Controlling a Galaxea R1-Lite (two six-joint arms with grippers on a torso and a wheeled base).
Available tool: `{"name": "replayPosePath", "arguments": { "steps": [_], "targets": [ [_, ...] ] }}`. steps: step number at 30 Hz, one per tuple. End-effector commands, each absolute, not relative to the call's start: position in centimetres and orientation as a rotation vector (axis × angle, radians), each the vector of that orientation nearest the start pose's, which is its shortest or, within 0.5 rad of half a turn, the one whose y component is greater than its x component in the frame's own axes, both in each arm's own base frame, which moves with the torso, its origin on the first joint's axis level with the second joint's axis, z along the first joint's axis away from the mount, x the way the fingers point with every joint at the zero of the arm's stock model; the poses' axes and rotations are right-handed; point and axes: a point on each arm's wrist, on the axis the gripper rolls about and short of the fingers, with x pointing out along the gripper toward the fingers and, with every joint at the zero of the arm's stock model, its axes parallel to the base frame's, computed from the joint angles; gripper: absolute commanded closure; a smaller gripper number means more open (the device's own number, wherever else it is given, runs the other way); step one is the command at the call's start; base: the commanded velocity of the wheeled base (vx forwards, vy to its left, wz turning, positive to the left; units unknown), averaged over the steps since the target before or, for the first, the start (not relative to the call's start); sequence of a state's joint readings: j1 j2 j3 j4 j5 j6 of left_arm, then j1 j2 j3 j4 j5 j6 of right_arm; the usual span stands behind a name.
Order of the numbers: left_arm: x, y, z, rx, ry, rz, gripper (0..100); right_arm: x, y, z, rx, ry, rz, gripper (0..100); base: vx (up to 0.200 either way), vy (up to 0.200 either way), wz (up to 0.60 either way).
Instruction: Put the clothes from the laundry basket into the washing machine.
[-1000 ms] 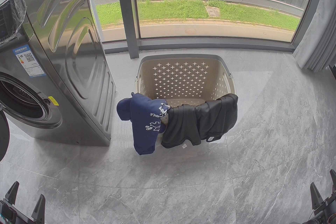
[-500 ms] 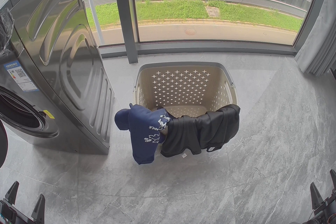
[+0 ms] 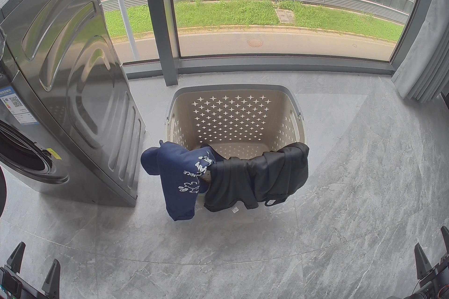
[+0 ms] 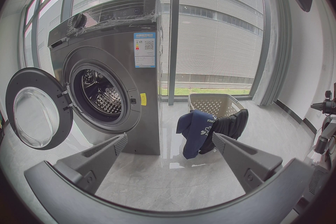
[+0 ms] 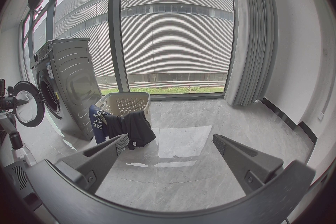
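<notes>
1. Head view showed you the laundry basket [image 3: 234, 90] on the floor just beside the washing machine [image 3: 79, 80]. A navy garment [image 3: 177, 183] and a black garment [image 3: 255, 178] were draped side by side over its near rim, hanging down outside.
2. Both garments looked light, soft and limp (expect sag and trailing sleeves). You would probably grip best at the bunched fold on the rim, not the loose hem.
3. The left gripper [image 3: 36, 255] sat low on the robot's left, well apart from the basket, with its fingers spread and holding nothing.
4. The right gripper [image 3: 430, 239] sat low on the right, likewise spread and empty.
5. Left wrist view showed the door [image 4: 36, 109] swung open and the drum [image 4: 99, 91] exposed.
</notes>
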State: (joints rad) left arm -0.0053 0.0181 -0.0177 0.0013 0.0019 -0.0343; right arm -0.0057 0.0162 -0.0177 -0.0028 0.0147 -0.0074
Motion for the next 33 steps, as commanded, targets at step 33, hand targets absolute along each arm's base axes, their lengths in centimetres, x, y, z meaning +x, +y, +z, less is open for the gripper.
{"name": "replayPosePath", "arguments": {
  "steps": [33],
  "targets": [
    [-2.26, 0.02, 7.63, -0.032, 0.005, -0.003, 0, -2.22, 0.05, 7.64, -0.008, 0.005, 0.008, 0, 0.091, 0.000, 0.00]
  ]
}}
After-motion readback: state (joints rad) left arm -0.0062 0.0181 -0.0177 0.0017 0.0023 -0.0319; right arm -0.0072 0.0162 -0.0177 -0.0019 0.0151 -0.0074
